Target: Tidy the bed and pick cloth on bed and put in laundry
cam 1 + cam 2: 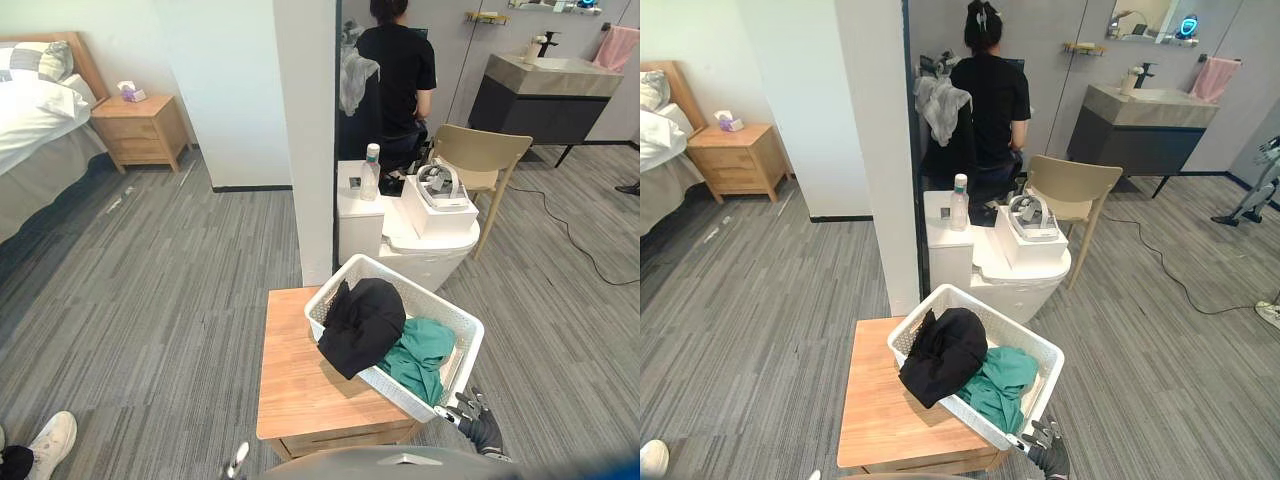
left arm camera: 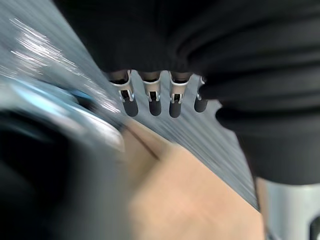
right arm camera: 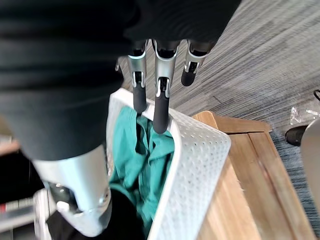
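The bed stands at far left. The left hand hangs over the floor by the wooden desk's near-left corner, its fingers relaxed and holding nothing. The white laundry basket sits on the desk's right part and overhangs its edge. In the basket, the black cloth drapes over the near rim, with the green cloth beside it. The right hand is at the basket's corner, fingers straight and empty, tips at the rim.
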Robot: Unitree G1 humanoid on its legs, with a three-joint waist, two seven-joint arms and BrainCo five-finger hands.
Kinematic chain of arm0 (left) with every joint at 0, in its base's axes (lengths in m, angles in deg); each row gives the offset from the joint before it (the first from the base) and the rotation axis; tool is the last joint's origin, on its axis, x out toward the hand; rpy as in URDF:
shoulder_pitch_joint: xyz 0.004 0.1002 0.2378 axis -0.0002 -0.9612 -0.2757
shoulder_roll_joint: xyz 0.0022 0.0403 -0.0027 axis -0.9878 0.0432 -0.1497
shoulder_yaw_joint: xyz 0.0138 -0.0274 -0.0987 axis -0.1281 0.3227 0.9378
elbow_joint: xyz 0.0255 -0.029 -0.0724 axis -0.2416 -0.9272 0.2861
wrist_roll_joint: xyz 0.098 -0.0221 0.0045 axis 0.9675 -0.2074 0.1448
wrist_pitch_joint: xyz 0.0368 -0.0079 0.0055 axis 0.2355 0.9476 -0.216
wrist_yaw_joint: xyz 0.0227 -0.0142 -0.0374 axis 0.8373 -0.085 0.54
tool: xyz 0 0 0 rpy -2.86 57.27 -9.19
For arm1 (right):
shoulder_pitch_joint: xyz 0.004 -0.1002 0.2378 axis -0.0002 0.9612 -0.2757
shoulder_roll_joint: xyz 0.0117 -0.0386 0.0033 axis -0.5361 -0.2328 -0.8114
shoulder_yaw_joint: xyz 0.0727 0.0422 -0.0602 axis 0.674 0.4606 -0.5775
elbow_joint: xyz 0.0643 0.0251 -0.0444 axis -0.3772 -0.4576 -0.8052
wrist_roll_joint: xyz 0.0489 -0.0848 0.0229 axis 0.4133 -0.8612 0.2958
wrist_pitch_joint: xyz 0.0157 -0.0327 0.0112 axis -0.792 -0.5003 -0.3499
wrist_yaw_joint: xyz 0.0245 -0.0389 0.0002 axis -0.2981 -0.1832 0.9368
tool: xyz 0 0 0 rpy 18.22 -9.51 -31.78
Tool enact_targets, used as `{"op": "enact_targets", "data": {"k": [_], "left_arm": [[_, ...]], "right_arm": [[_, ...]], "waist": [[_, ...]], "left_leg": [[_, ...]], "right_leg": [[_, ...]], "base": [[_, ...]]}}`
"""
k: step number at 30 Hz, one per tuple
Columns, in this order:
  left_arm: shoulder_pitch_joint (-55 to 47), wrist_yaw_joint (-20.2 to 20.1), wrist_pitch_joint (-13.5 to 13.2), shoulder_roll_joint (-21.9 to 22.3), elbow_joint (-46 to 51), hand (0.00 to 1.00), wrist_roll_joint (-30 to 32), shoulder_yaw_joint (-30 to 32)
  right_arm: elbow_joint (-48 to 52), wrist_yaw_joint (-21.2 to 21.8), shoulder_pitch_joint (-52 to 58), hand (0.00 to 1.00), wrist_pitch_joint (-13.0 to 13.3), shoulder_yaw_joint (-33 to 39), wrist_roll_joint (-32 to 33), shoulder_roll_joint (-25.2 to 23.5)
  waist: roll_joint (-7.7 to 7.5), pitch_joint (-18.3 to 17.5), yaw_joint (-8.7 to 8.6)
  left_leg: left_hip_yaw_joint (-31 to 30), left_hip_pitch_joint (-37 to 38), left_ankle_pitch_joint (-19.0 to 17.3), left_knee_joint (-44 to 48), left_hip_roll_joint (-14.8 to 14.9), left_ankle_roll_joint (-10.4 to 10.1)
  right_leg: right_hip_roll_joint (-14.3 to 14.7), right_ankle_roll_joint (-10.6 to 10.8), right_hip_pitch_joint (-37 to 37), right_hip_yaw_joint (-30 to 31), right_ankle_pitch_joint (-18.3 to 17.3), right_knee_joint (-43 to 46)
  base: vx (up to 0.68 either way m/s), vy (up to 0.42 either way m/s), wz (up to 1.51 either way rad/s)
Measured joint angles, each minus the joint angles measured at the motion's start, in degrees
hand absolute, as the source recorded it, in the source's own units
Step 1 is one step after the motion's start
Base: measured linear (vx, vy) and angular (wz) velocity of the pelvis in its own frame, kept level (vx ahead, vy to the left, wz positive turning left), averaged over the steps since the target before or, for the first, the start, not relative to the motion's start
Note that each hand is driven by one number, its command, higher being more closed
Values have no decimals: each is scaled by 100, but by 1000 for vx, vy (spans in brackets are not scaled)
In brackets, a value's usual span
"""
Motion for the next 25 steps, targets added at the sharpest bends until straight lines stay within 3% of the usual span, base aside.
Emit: {"op": "enact_targets", "data": {"k": [4,10,14,15,18,25], "left_arm": [[165,-64,266,135,-210,0,681,483],[454,5,290,207,-406,0,1006,641],[603,15,293,200,-405,0,1217,637],[640,16,296,199,-405,0,1217,635],[721,18,305,197,-406,0,1218,627],[770,19,361,195,-405,0,1229,630]], "right_arm": [[-219,-40,-86,0,-32,320,142,-85],[-382,-124,-308,0,-180,547,172,-125],[-382,-370,-347,0,-596,663,162,-224],[-389,-376,-367,0,-835,730,162,-225],[-432,-247,-398,0,-1207,922,2,-260],[-502,162,-553,0,-1442,1012,-608,-268]], "waist": [[40,-7,100],[140,17,111],[132,21,145],[128,24,167],[123,37,231],[117,70,268]], "left_leg": [[-27,54,57,-95,45,-22],[7,67,47,-74,111,-160],[48,72,20,-60,187,-210],[60,72,5,-47,210,-233],[72,72,-3,-36,250,-246],[116,76,-4,2,267,-254]], "right_leg": [[54,-20,24,-36,-79,0],[121,-46,16,-39,-127,1],[190,-68,-7,-34,-175,0],[207,-63,-7,-29,-195,-1],[243,-75,-10,-28,-209,-1],[262,-87,-7,-24,-218,-1]], "base": [[41,-40,5],[25,-45,-2],[-20,-71,-3],[-23,-75,-5],[-11,-72,-2],[-17,-48,-1]]}}
